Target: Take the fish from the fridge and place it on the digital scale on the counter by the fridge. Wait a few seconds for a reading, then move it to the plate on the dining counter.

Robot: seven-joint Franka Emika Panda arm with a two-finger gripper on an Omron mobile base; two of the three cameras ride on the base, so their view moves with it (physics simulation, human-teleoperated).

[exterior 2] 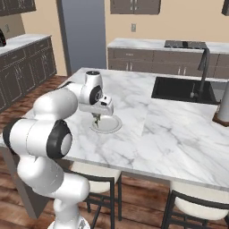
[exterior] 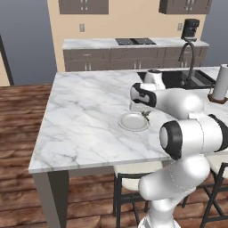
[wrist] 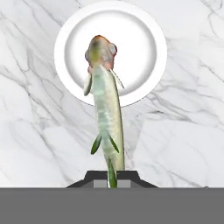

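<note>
Now you have one plate (exterior: 132, 121) on the dining counter (exterior: 84, 116), one fish (wrist: 106, 109) hanging head-down over it, tail clamped in the closed gripper (wrist: 112, 178), and one sink (exterior 2: 183, 89) with one faucet (exterior 2: 205, 71) at the right.

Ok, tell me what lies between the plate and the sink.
Bare marble: in the left base view nothing sits between the plate and the sink.

White marble dining counter (exterior: 84, 111) carries the plate (exterior: 132, 121) near its sink (exterior: 178, 79).
</note>
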